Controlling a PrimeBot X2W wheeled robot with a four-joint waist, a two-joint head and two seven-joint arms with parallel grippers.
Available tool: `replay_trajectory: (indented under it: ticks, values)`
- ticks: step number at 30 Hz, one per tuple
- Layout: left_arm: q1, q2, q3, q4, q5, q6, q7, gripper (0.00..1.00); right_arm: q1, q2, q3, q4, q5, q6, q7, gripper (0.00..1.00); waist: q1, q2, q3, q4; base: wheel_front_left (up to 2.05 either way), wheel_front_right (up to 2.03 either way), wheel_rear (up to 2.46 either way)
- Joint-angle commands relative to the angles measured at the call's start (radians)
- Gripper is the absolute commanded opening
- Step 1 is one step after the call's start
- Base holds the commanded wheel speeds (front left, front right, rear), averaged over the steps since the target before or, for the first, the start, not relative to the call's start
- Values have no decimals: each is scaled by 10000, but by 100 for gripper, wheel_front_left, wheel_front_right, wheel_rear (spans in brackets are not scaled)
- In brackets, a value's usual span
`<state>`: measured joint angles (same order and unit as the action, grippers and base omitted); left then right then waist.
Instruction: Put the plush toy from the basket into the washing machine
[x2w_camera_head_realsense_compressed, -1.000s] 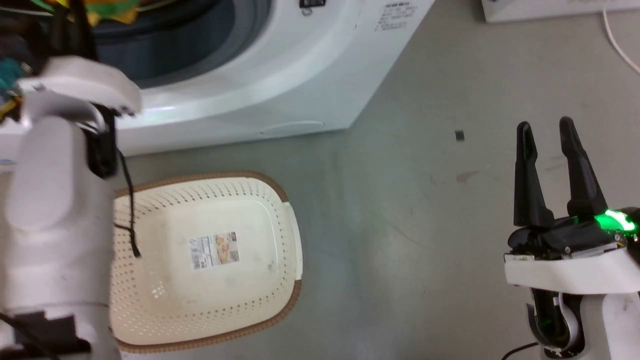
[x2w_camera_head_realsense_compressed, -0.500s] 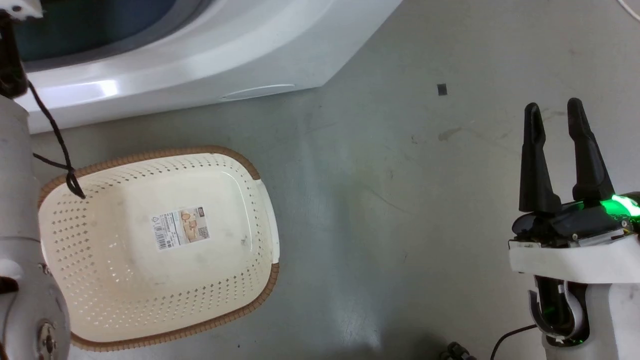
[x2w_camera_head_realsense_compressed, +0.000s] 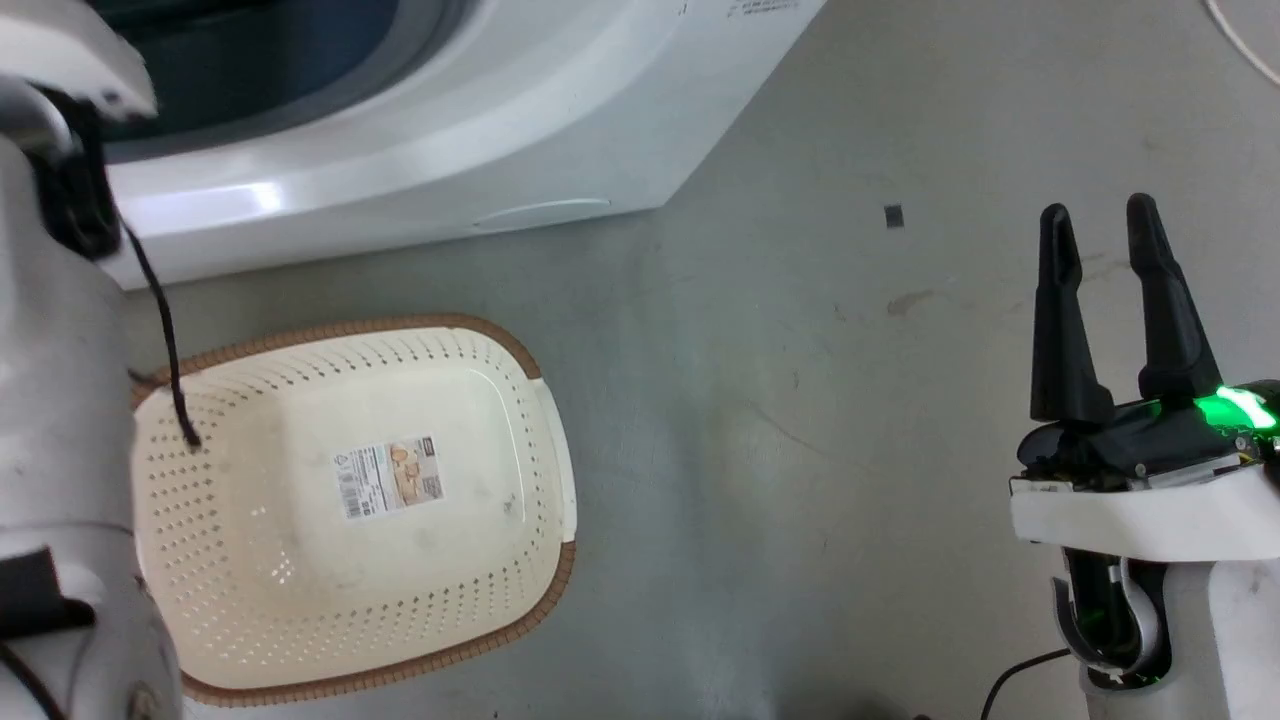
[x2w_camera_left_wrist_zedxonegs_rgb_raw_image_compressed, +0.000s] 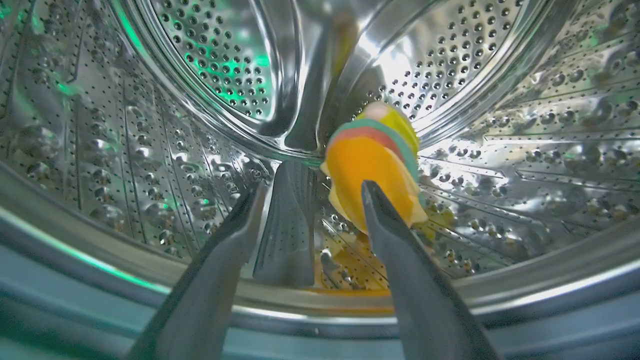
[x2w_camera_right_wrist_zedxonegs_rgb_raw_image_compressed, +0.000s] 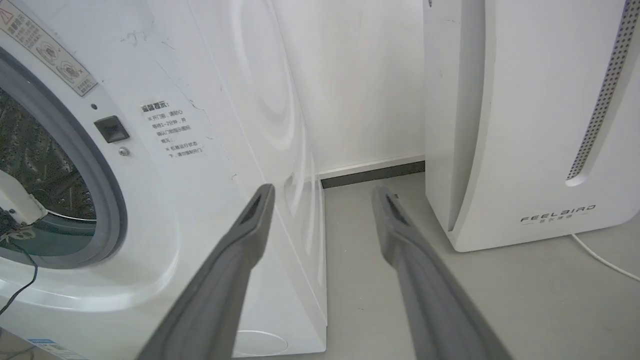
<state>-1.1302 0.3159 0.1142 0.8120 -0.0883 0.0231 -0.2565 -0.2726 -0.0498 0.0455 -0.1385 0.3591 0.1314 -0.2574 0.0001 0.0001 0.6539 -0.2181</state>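
The plush toy (x2w_camera_left_wrist_zedxonegs_rgb_raw_image_compressed: 372, 165) is seen inside the shiny steel drum (x2w_camera_left_wrist_zedxonegs_rgb_raw_image_compressed: 225, 65) of the washing machine (x2w_camera_head_realsense_compressed: 450, 150), blurred, with its orange and yellow body just behind the tip of one finger of the left gripper (x2w_camera_left_wrist_zedxonegs_rgb_raw_image_compressed: 314, 186). Whether the toy touches that finger cannot be told. The left gripper is reached into the round opening, and its two fingers are spread wide apart with nothing clamped between them. In the head view the pale left forearm (x2w_camera_head_realsense_compressed: 60, 400) is shown at the left edge, with a thin black cable (x2w_camera_head_realsense_compressed: 160, 330) hung down from it over the basket (x2w_camera_head_realsense_compressed: 300, 560). The basket is set on the grey floor (x2w_camera_head_realsense_compressed: 800, 400) just in front of the washing machine, and a sticker (x2w_camera_head_realsense_compressed: 392, 478) is seen on its inside bottom. The right gripper (x2w_camera_head_realsense_compressed: 1096, 212) is held well apart from the basket, over the floor at the right, its fingers parted and nothing held. Beyond it, in the right wrist view, a white appliance (x2w_camera_right_wrist_zedxonegs_rgb_raw_image_compressed: 525, 125) is stood beside the washing machine
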Motion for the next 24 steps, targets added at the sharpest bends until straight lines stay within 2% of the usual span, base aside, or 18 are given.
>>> replay_trajectory:
  ticks: [1,8,17,24]
  values:
    - [468,-131,50,-44,10,-20,-53,100,-21,-4,10,63,-114,-7,-44,100,-1,-1,-395,94,0,0,0]
    - [2289,-713,140,-1108,56,-85,-53,100,319,-4,237,90,-1260,-7,-44,100,-1,-1,-1480,475,0,0,0]
    - [4709,-1683,48,-2883,289,-3,-53,100,982,-4,93,368,-1793,-7,-44,100,-1,-1,-2907,1079,0,0,0]
    - [6505,-2147,-42,-4425,411,-103,-53,100,1562,-4,-145,605,-2110,-7,-44,100,-1,-1,-3959,1495,0,0,0]
